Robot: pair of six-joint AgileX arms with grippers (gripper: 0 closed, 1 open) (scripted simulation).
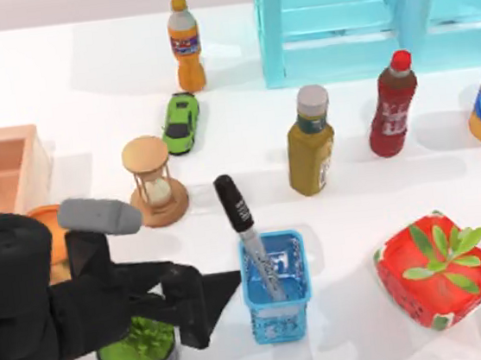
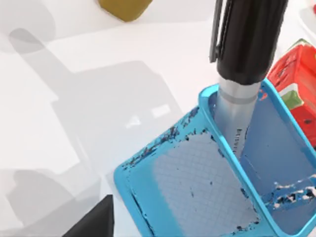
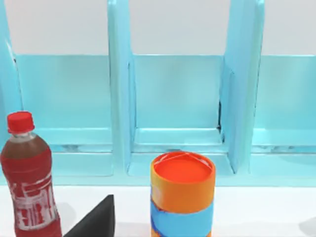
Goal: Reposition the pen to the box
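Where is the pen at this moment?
In the top view the pen stands tilted in the blue cup, near the table's front centre, between the green plant pot and the red planter.

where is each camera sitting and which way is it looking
Top view: above the table, looking down; the left gripper reaches toward the pen in the blue cup.
Left wrist view: close on pen and cup, both shared with top.
Right wrist view: faces the shelf, red bottle, orange can.

The pen stands tilted in the cup near the front; the box sits far left.
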